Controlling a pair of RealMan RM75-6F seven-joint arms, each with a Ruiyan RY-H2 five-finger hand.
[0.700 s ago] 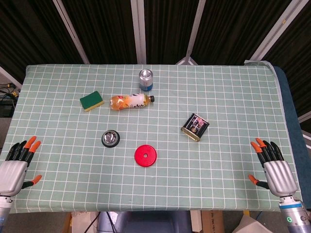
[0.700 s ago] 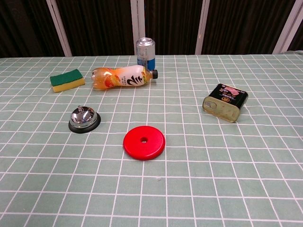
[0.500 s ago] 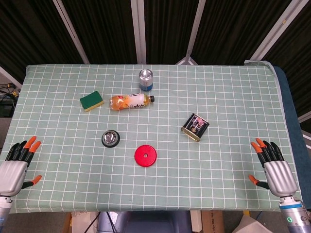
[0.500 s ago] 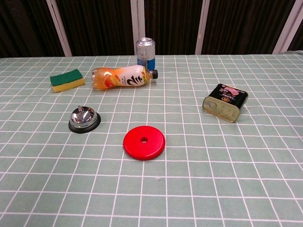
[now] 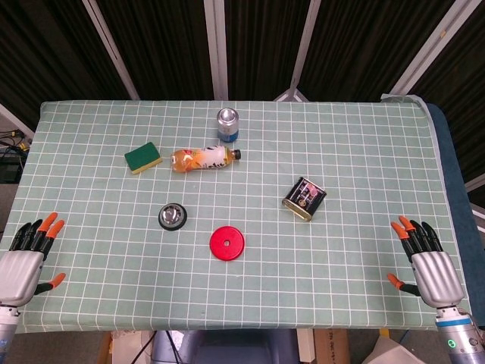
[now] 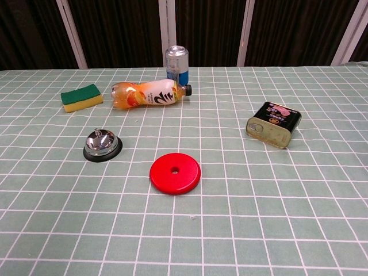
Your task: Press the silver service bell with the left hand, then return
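The silver service bell point(image 5: 173, 216) on its black base stands left of the table's middle, also plain in the chest view as the bell point(image 6: 102, 144). My left hand point(image 5: 26, 262) lies at the near left corner, far from the bell, fingers spread and holding nothing. My right hand point(image 5: 425, 262) lies at the near right corner, also spread and empty. Neither hand shows in the chest view.
A red disc point(image 5: 226, 243) lies right of the bell. Behind it lie an orange drink bottle point(image 5: 203, 158) on its side, a green and yellow sponge point(image 5: 142, 158) and an upright can point(image 5: 227, 124). A flat tin point(image 5: 304, 199) rests to the right.
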